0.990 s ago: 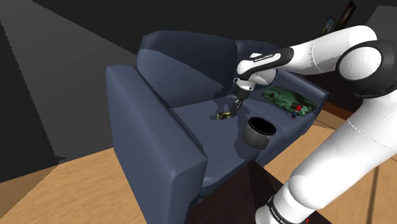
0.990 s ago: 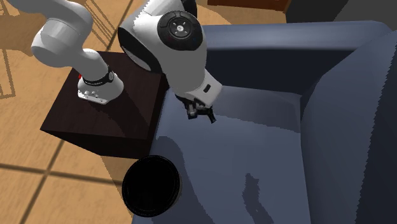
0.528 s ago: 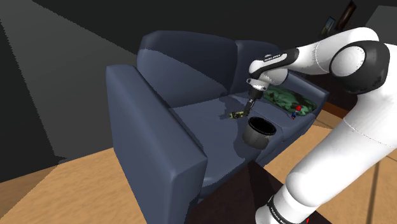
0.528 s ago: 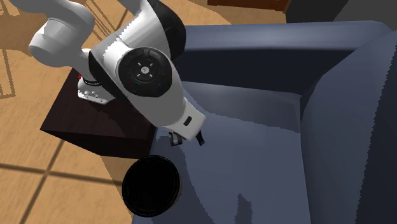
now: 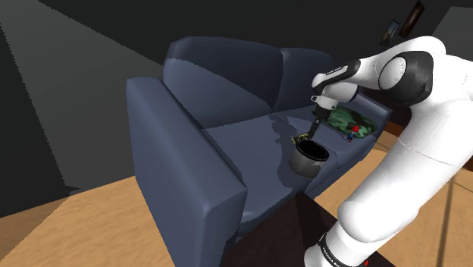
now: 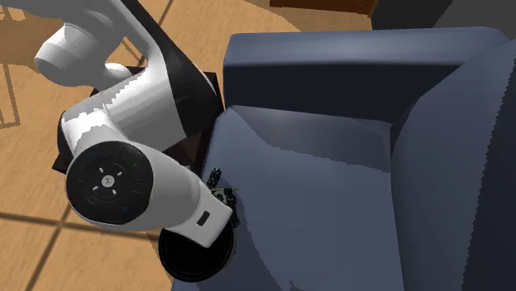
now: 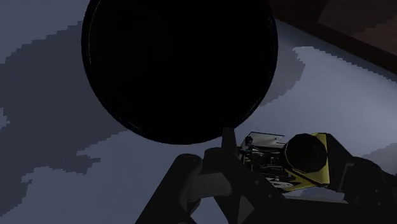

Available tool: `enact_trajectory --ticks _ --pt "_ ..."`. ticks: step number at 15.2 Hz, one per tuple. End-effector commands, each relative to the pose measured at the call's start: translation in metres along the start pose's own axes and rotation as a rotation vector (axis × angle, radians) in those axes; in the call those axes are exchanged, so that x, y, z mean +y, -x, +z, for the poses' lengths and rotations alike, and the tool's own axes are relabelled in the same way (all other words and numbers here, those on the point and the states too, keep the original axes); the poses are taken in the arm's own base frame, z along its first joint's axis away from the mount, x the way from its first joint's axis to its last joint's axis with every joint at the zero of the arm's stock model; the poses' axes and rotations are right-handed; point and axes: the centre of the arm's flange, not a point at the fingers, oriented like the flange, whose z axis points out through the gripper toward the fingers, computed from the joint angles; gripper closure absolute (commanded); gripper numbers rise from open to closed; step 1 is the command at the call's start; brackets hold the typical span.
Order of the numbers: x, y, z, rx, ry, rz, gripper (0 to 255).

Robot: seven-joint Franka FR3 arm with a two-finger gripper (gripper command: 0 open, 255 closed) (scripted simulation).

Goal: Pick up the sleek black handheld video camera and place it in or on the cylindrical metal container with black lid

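Change: half a second on, the gripper [image 5: 310, 135] has swung off the open seat cushion and now hangs at the container [image 5: 308, 159], carrying the video camera [image 5: 301, 139] with it; in the second exterior view the arm's big round joint [image 6: 110, 183] has dropped toward 7 o'clock of the picture.
Video camera: black with a yellow side, held in the air just above the container's rim at about 11 o'clock in the shoulder view; in the second exterior view the video camera [image 6: 223, 197] sits at 12 o'clock of the container's black top [image 6: 192, 255].
Fingers: narrowed onto the video camera [image 7: 308, 156], which sits clasped between the two black fingers of the gripper [image 7: 283, 181].
Container: dark grey cylinder with a black top, standing upright at the seat's front edge; from the wrist its round black top [image 7: 181, 63] lies just beyond the fingertips.
Surroundings: dark blue sofa [image 5: 197, 144]; a green patterned cushion [image 5: 345, 117] at 2 o'clock of the container, a small red thing [image 5: 354, 130] beside it; wood floor [image 5: 68, 216]; dark stand [image 6: 194, 87].
In the way: the arm's forearm [image 6: 178, 211] covers the upper part of the black top in the second exterior view.
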Motion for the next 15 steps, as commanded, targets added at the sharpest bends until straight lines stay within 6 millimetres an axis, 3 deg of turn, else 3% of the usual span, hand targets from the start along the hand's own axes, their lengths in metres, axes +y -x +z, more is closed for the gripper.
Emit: enact_trajectory --ticks 1,6,15 --pt "0.019 0.016 -0.004 0.000 0.000 -0.002 255" --pt "0.066 0.057 -0.013 0.000 0.000 -0.002 255" --pt "0.073 0.058 0.034 0.000 0.000 -0.002 255"
